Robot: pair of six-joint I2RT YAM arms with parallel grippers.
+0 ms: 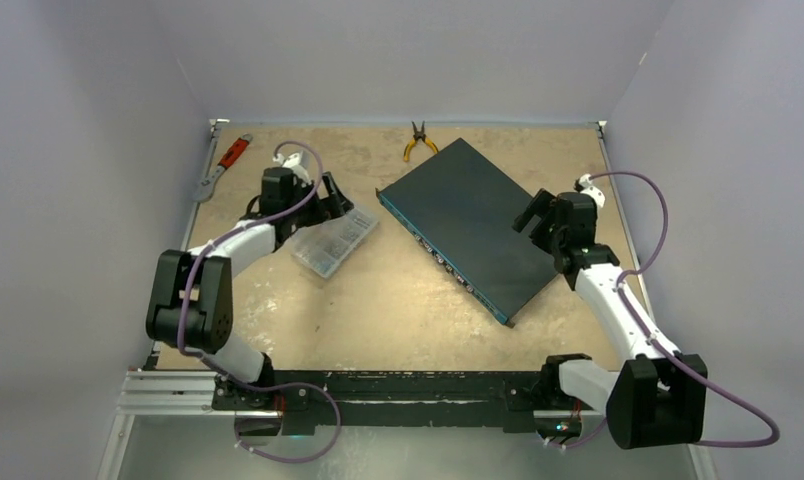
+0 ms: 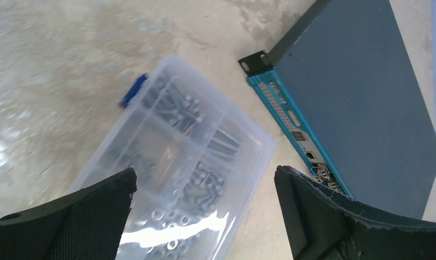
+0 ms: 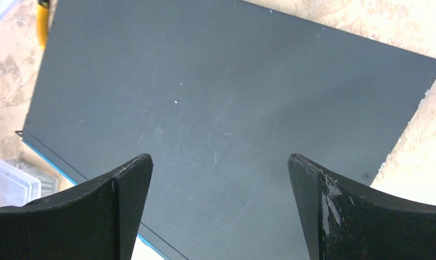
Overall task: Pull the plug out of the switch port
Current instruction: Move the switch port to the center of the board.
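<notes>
While both of my end effectors hang above the worktop, neither has hold of anything. My left end effector stands wide open. Its two black fingers are spread apart with the clear plastic compartment box directly beneath them, and small metal screws and washers show through its lid. Just past that box, to the right of this end effector, the switch lies flat on the worktop. Its blue-edged port face is turned towards the box — close beside it but apart. My right end effector is spread just as wide and is empty too — it hovers over the switch's dark-teal top, near the long edge away from the port face. Its fingers do not touch the metal. Beyond both end effectors, past the switch's far corner, lie yellow-handled pliers. A red-handled wrench lies off to the left of my left end effector.
</notes>
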